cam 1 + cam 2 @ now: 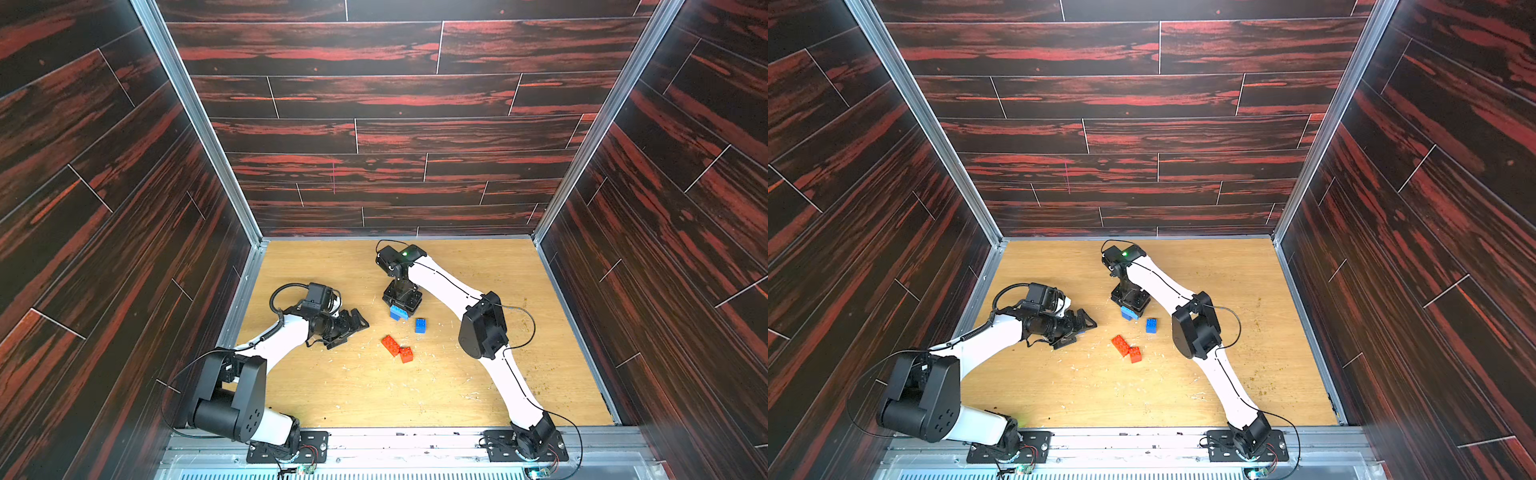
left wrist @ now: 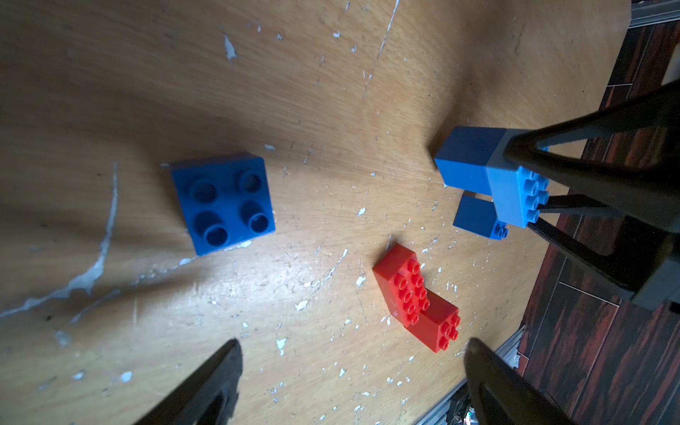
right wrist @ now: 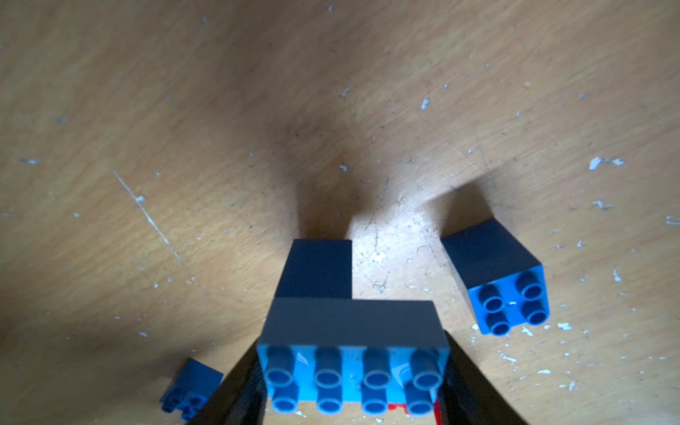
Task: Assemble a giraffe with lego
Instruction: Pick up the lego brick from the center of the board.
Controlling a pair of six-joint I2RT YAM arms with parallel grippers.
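My right gripper points down at mid-table, shut on the ends of the long light blue brick. One dark blue brick is joined under one half of it. A loose dark blue brick lies just beside this. In front of them the long red brick and the small red brick touch at a corner. Another dark blue brick lies studs up under my left gripper, which hovers open and holds nothing. The top views hide that brick.
The wooden table is scratched and flecked with white chips. Dark panelled walls close it in on three sides, with a metal rail along the front. My left gripper hangs left of the bricks.
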